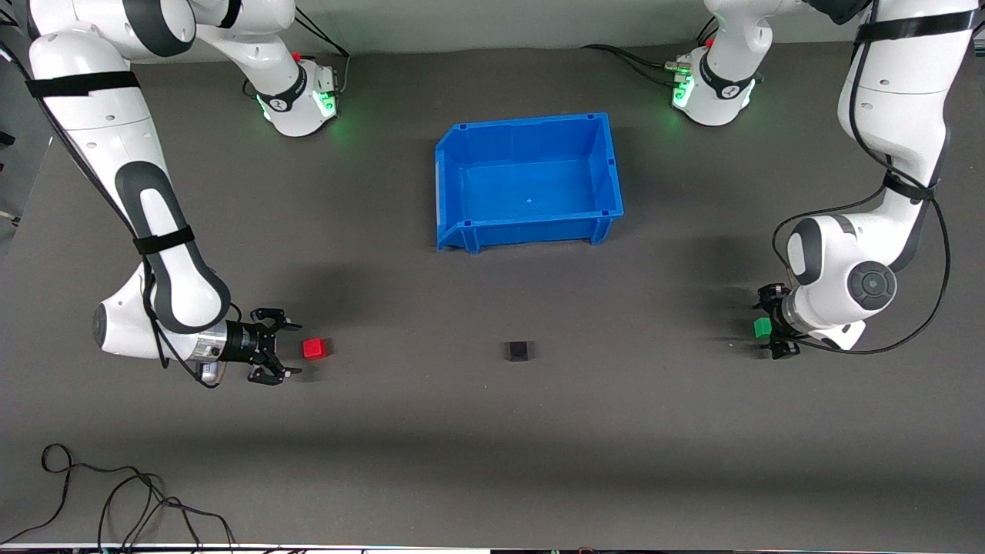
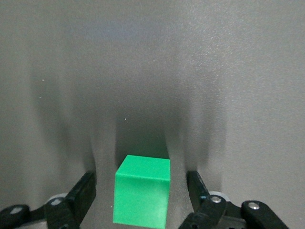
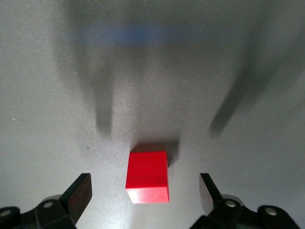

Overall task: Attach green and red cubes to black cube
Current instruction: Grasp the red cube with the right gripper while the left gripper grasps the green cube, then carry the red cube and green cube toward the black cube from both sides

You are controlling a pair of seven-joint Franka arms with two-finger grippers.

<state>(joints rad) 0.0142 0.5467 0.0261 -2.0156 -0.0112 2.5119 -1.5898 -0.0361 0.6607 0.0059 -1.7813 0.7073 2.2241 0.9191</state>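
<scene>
The black cube (image 1: pixel 518 352) sits on the grey mat, nearer to the front camera than the blue bin. The red cube (image 1: pixel 314 348) lies toward the right arm's end. My right gripper (image 1: pixel 290 348) is low at the mat, open, its fingertips just reaching the cube. In the right wrist view the red cube (image 3: pixel 147 176) lies between the spread fingers (image 3: pixel 82 187), gaps on both sides. The green cube (image 1: pixel 762 328) lies toward the left arm's end. My left gripper (image 1: pixel 772 326) is open around it. In the left wrist view the green cube (image 2: pixel 143 195) stands between the fingers (image 2: pixel 86 187), untouched.
The blue bin (image 1: pixel 527 223) stands open and empty at the table's middle, between the two arm bases. Loose black cables (image 1: pixel 115 500) lie at the table's edge nearest the front camera, toward the right arm's end.
</scene>
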